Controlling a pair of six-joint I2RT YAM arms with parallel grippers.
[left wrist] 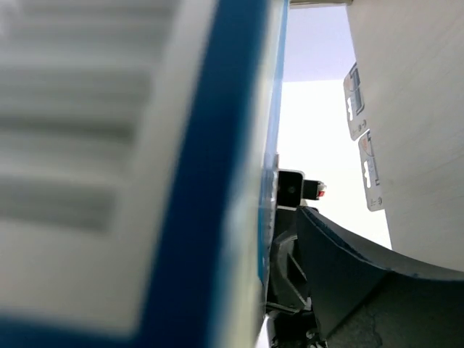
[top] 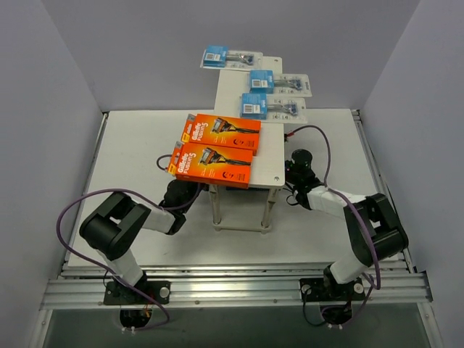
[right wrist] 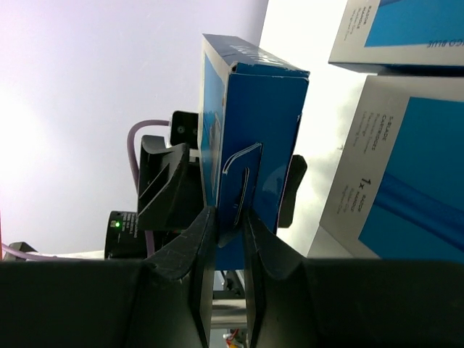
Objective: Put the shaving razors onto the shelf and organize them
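On the shelf [top: 272, 156], two orange razor boxes [top: 221, 130] [top: 214, 164] lie at the front left and three blister packs [top: 272, 107] lie along the back. Both arms reach under its top, so the top view hides the fingertips. My right gripper [right wrist: 228, 232] is shut on the end flap of a blue-and-white razor box [right wrist: 254, 130]. My left gripper's fingers [right wrist: 163, 188] stand on either side of the same box. In the left wrist view the box [left wrist: 145, 181] fills the left side. A gap shows between it and the one visible finger [left wrist: 348, 268].
Two more blue-and-white boxes [right wrist: 406, 36] [right wrist: 406, 188] lie close to the right of the held one. The shelf's thin metal legs [top: 215, 210] [top: 267, 210] stand between the two arms. Grey walls close in the table on three sides.
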